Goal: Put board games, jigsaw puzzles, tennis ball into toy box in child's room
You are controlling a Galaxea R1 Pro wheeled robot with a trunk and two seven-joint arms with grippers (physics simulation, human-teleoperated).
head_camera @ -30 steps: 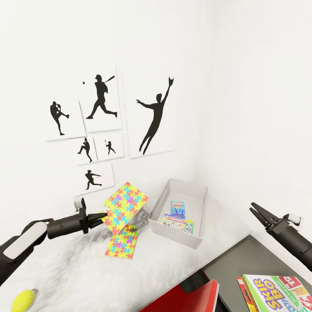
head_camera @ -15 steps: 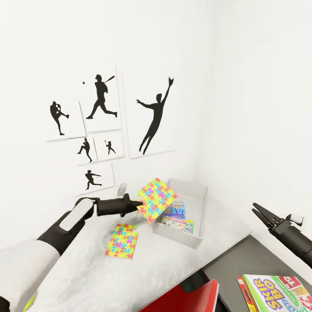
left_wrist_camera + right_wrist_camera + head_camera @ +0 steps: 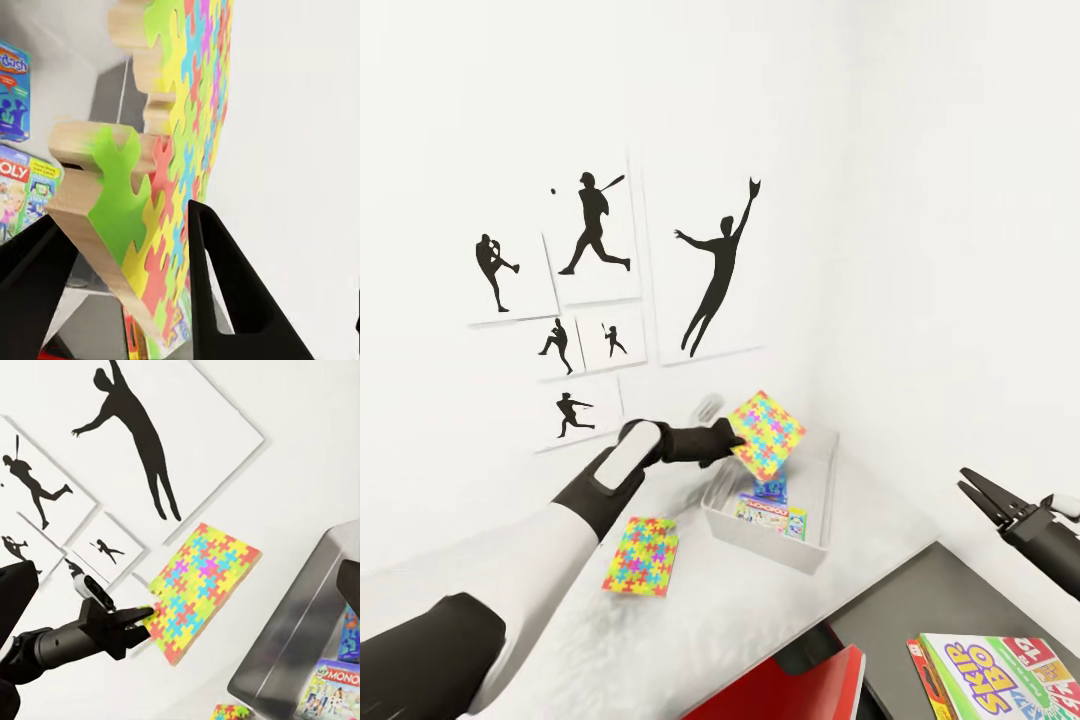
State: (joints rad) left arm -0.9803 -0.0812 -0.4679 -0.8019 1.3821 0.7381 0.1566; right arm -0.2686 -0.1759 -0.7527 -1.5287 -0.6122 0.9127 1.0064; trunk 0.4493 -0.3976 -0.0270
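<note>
Here the left gripper [image 3: 732, 443] pinches one jigsaw puzzle [image 3: 765, 436] by its near-left edge, tilted above the toy box [image 3: 815, 455]. The sheet appears thin, stiff and light. The right gripper [image 3: 972, 489] hangs open.

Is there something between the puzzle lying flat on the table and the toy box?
No. In the head view, only bare table top separates the flat jigsaw puzzle from the toy box; the left gripper holds the other puzzle above.

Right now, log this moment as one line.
left gripper: holds multicoloured flat jigsaw puzzle over light grey plastic toy box | right gripper: open
</note>
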